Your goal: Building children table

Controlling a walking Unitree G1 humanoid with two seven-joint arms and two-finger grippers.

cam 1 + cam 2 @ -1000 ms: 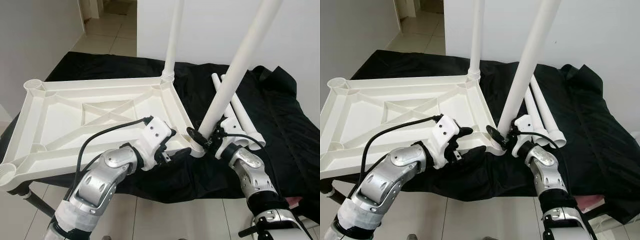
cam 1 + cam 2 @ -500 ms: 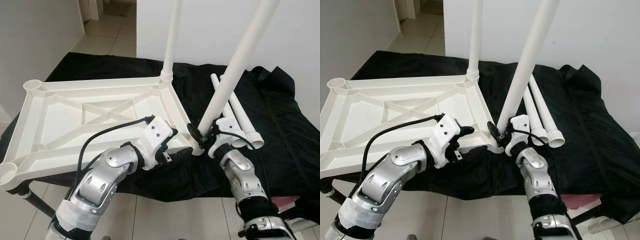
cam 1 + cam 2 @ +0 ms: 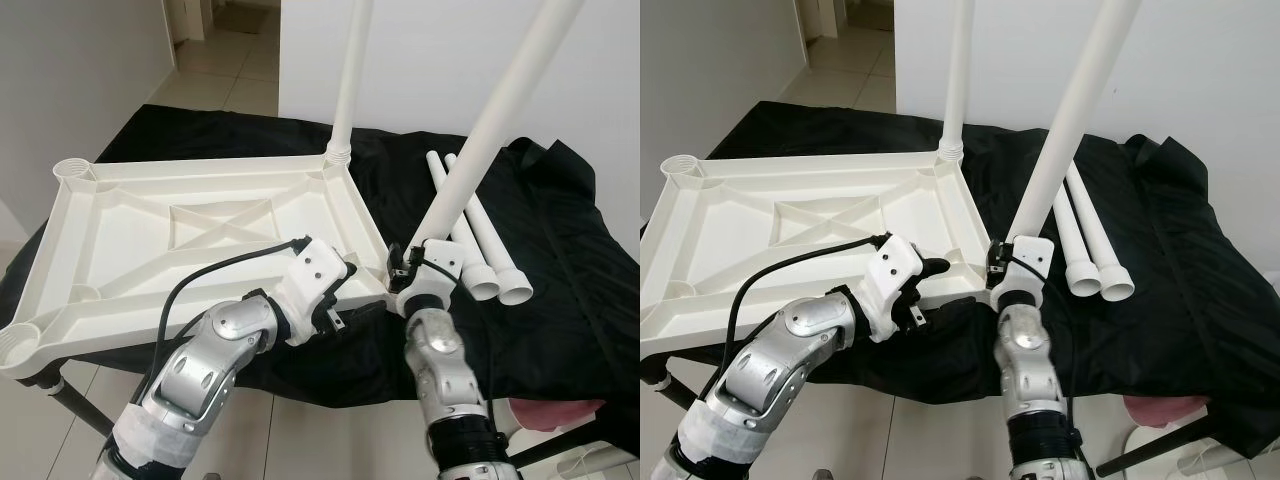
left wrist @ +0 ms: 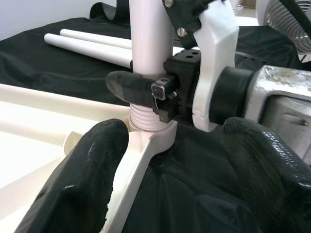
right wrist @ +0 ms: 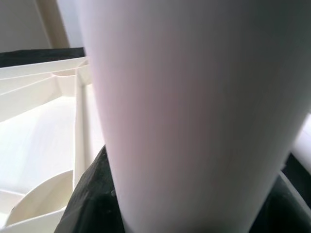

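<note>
With our right tool (image 4: pixel 160 92) pinching the tilted table leg (image 3: pixel 478 140) at the near-right corner socket of the upturned tabletop (image 3: pixel 200 235), and our left tool (image 3: pixel 335 300) spread beside that corner, we risk cross-threading it and forcing the socket.

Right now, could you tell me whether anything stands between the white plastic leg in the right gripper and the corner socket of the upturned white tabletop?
Nothing visible does. The right gripper is shut on the white plastic leg, whose threaded end already sits in the near corner socket of the upturned white tabletop. The left gripper holds open at the tabletop's edge beside it.
</note>
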